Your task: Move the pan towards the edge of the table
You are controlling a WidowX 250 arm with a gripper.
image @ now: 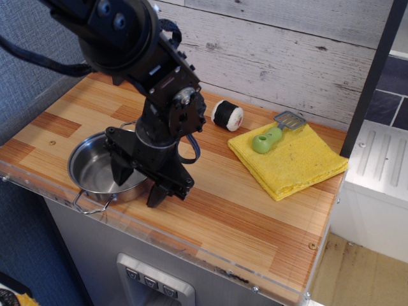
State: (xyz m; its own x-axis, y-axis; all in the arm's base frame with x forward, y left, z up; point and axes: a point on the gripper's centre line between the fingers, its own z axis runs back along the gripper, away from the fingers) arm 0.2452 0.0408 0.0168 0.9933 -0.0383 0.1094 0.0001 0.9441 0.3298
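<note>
The shiny steel pan (94, 169) sits at the front left of the wood-plank table (242, 210), close to the clear front rim. One wire loop handle (89, 205) pokes over the front edge. My gripper (138, 185) is open and points down over the pan's right side. One finger (121, 173) is inside the pan and the other finger (157, 194) is outside, on the wood, so they straddle the pan's rim. The arm hides the pan's right wall.
A folded yellow cloth (293, 162) lies at the right with a green-handled spatula (269, 136) on it. A black-and-white roll (227, 115) lies near the back wall. A clear acrylic rim (191, 254) runs along the front edge. A dark post (120, 60) stands at the back left.
</note>
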